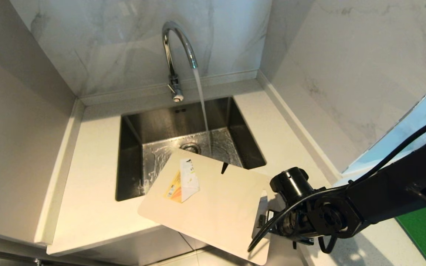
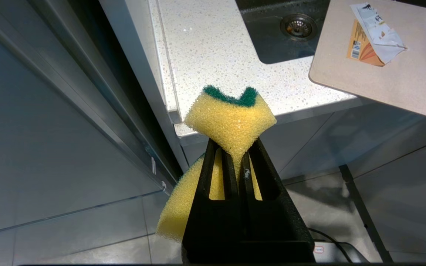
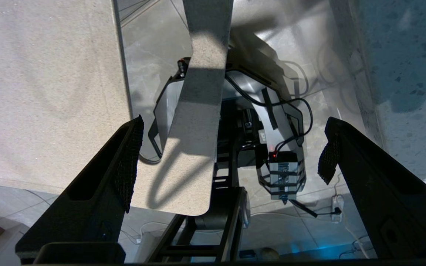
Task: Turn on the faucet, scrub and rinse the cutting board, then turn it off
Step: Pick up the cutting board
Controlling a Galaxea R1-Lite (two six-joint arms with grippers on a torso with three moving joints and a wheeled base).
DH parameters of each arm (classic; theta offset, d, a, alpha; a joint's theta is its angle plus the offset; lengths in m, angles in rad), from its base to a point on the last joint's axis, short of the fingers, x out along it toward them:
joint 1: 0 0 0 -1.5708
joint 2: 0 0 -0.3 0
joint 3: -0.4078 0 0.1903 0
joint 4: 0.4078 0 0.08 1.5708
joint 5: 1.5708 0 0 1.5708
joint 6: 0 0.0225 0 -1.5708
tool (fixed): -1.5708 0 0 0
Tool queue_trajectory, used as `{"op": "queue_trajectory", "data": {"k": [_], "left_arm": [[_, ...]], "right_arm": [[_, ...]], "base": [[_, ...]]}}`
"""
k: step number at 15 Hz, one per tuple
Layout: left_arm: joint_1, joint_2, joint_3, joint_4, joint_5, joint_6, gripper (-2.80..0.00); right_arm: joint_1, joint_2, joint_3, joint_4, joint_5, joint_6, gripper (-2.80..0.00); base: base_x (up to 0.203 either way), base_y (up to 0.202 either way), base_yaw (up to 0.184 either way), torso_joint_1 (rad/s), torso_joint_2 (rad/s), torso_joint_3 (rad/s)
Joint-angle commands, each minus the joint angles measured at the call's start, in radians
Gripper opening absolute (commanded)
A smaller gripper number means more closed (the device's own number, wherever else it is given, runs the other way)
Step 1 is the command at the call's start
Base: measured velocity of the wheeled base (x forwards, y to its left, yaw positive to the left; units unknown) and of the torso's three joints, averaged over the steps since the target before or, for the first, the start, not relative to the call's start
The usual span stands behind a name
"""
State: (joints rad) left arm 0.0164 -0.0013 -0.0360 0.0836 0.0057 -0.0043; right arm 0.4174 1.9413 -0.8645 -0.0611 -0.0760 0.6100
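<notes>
The right arm is matte black, round-jointed, trailed by a black cable; its jaws seemingly carry dark textured pads.

— Behind the sink? — Faucet, on the desk.
— Over the desk's front edge? — Cutting board, reaching across the sink's near corner, jutting out above the floor.

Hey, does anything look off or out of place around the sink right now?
Yes. The cutting board lies askew, one corner over the sink, the handle end jutting past the counter edge over the floor. Its paper label is torn and peeling. The faucet runs onto the basin, missing the board.
</notes>
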Motion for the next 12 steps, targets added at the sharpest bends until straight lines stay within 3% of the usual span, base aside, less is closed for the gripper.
{"op": "queue_trajectory", "data": {"k": [1,12], "left_arm": [[0.000,-0.002,0.000,0.001,0.000,0.000,-2.80],[0.000,-0.002,-0.001,0.001,0.000,0.000,-2.80]], "right_arm": [[0.000,0.016,0.001,-0.002,-0.001,0.004,0.00],[-0.002,0.083,-0.025,-0.037,0.002,-0.001,0.00]], "base": [[0.000,0.000,0.000,0.000,0.00,0.000],[0.000,0.000,0.000,0.000,0.00,0.000]]}}
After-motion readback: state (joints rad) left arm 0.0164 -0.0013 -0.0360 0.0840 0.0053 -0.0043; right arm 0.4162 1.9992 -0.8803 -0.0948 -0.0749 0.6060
